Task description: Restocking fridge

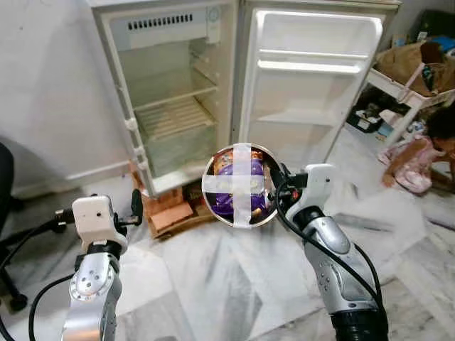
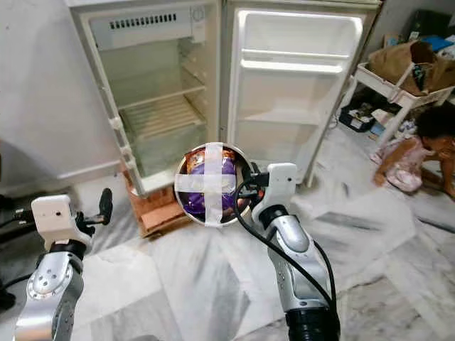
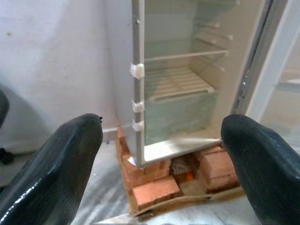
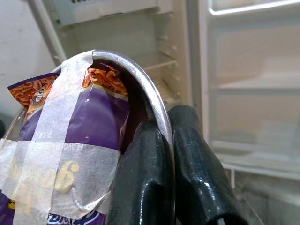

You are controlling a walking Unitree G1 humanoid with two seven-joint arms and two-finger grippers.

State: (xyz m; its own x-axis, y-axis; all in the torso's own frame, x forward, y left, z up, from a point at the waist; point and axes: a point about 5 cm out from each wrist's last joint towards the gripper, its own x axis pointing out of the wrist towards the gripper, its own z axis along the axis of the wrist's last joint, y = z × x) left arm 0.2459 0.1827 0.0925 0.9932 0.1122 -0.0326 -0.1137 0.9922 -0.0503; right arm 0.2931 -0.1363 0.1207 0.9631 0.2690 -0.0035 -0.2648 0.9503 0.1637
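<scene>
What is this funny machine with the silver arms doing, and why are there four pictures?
It is a walking robot helping to fill a fridge. Two pictures come from cameras in its head, looking down at its own arms. The other two come from little cameras on its wrists.

In front stands the open white fridge, raised on red bricks, with bare shelves inside. Its door is swung wide.

Each arm ends in a tool with two black fingers. The right tool pinches the rim of a round shiny metal bowl holding a purple snack packet, taped in with a white tape cross. The left tool is open and holds nothing.

A person sits on the floor at the right.
</scene>
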